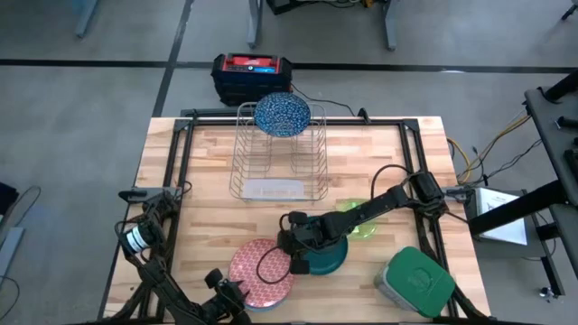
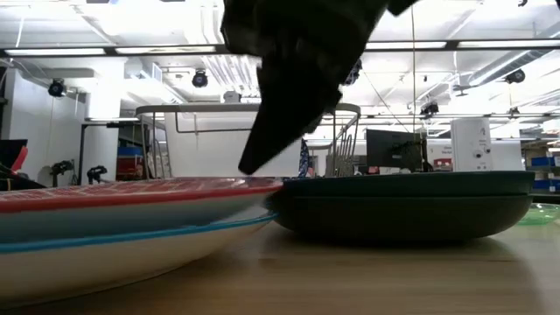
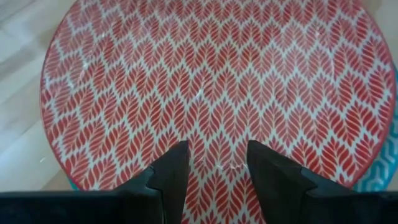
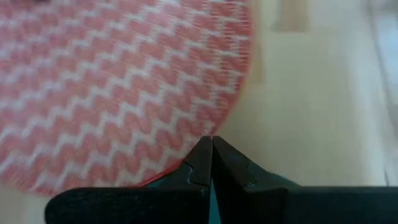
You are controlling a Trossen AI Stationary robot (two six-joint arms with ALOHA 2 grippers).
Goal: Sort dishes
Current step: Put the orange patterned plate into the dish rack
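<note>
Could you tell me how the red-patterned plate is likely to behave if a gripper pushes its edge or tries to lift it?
The red-patterned plate looks rigid and glazed, so it would probably slide rather than flex. It rests on another plate, so a push may shift it off that one. Its thin rim likely offers the shut right gripper little purchase, and it could chip if dropped.

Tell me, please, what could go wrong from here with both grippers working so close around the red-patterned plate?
The shut right gripper sits at the rim where the red-patterned plate meets the dark green plate; pushing could shove either plate instead of lifting. The open left gripper hovers over the same plate, so the arms might collide. The red-patterned plate rests on another plate, so it could slide.
</note>
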